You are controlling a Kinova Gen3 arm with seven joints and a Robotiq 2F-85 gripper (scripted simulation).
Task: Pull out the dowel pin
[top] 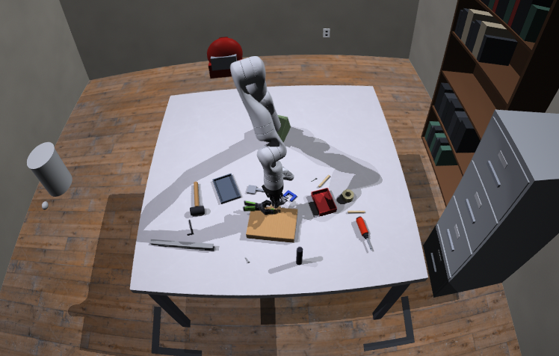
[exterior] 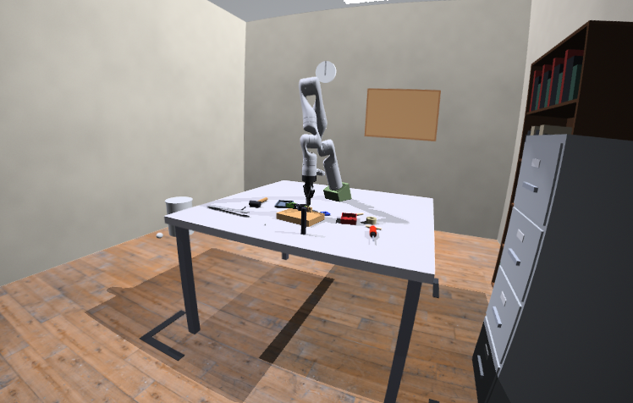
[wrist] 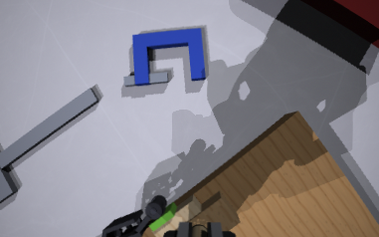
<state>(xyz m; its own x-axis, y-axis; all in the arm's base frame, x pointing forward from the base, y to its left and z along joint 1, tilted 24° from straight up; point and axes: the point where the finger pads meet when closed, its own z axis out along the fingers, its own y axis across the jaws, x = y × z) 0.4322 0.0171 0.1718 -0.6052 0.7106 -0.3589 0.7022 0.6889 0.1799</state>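
The bench board [top: 273, 227] [exterior: 288, 216] [wrist: 327, 191] lies flat on the table. My gripper [top: 275, 206] [exterior: 307, 202] [wrist: 199, 230] points down at its back edge, shut on the dowel pin [wrist: 199, 232], whose round tan top shows between the fingertips. The small pale wooden block [wrist: 179, 215] is just beside and under the fingers, partly hidden. The black and green spring clamp [top: 265, 206] [wrist: 128, 223] reaches in from the left with its jaw at the block. A green strip lies between jaw tip and block. The stop, the far jaw, the hole and the pin's depth cannot be made out.
A blue U-shaped piece [top: 291, 194] [wrist: 168, 39] and a grey paddle-shaped piece [top: 252, 189] [wrist: 49, 129] lie behind the board. A red bin [top: 323, 202] stands right, a dark tray [top: 226, 188] and mallet [top: 196, 199] left. A black upright cylinder [top: 299, 256] [exterior: 303, 221] stands in front.
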